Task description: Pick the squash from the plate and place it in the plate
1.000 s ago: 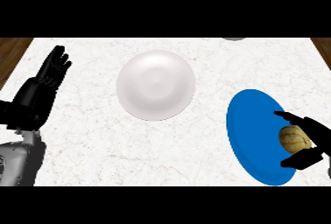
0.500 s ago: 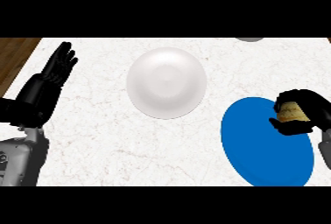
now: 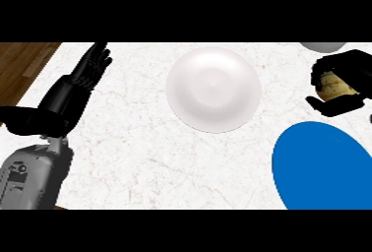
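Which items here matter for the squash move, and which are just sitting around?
Job items:
- squash, held in the right robot hand
- blue plate, now bare
- white plate

Lying about:
- grey object at the top edge
- left robot hand, resting open

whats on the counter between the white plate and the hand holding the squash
Nothing: in the head view, only bare marbled counter separates the white plate from the right hand curled round the squash.
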Controlling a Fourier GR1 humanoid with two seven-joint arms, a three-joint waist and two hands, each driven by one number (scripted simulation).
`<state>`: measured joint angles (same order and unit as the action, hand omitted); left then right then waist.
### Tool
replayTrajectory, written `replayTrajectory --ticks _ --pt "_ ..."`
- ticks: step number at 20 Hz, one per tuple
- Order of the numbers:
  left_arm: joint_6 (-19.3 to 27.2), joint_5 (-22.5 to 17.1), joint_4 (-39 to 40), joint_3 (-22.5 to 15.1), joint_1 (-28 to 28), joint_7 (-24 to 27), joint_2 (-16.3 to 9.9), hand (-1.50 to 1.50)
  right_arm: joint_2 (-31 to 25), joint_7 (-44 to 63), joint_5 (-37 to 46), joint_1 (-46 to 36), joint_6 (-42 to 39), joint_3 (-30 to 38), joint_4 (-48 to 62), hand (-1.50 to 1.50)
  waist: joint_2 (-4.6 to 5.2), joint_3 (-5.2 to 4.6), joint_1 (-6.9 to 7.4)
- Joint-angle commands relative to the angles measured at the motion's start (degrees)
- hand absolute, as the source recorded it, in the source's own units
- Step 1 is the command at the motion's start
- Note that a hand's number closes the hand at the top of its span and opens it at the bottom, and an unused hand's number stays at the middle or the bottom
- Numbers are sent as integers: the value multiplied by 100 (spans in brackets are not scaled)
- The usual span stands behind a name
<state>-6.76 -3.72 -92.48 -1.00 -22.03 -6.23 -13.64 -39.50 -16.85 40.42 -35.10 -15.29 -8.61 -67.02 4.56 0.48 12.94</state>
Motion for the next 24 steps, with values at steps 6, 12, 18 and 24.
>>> replayTrajectory --ticks 6,12,18,24 --pt "46 41 164 -7 -240 -93 35 0 88 -2377 -652 -1233 -254 161 1083 150 -25 2 -74" --pt "103 94 303 66 -219 -76 8 0 362 -3692 -1413 -1835 -1126 339 1947 150 -107 -21 -299" --pt "208 160 352 70 -149 -132 58 0 648 -3992 -1554 -2620 -1520 22 2629 150 -205 -37 -451" --pt "194 97 360 315 -122 -67 -106 0 1377 -3942 -1516 -3144 -1394 -403 3221 150 -263 -45 -577"
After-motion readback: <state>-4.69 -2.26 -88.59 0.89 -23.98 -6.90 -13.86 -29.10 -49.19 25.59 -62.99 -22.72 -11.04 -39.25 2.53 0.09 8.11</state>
